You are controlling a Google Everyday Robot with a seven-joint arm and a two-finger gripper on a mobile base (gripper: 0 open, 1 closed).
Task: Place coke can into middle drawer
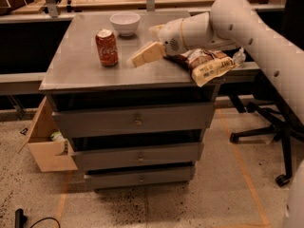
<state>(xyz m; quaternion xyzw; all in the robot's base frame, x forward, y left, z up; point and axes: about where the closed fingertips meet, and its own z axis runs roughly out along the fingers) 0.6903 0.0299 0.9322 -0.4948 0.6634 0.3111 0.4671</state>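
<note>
The coke can [107, 47] stands upright on the left half of the grey cabinet top [80, 70], in front of the white bowl. My gripper [146, 55] hangs just above the top, a short way to the right of the can and not touching it. It holds nothing that I can see. The middle drawer [114, 156] is the central one of three dark grey fronts below, with a small round knob, and it is partly open.
A white bowl [125, 23] sits behind the can. A crinkled snack bag [209, 65] lies at the right edge under my arm. An open cardboard box [47, 144] stands on the floor at the left, and an office chair base [266, 137] at the right.
</note>
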